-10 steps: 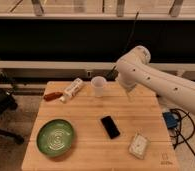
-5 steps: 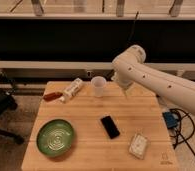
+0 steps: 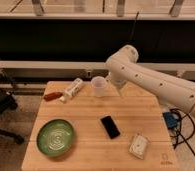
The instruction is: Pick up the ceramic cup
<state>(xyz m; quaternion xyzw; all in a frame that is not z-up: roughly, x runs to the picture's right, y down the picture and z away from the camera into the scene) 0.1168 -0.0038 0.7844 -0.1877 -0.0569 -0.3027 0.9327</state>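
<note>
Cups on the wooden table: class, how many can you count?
1. The ceramic cup stands near the far edge of the table, between the white bottle and the gripper, which hangs close beside it. None seems hidden.

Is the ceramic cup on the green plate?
No, the ceramic cup stands on the table, apart from the green plate, with the gripper beside it.

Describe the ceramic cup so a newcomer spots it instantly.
On the wooden table, look at the far edge, just left of the gripper. The ceramic cup stands there: small, plain white, open-topped, unlike the lying white bottle to its left.
</note>
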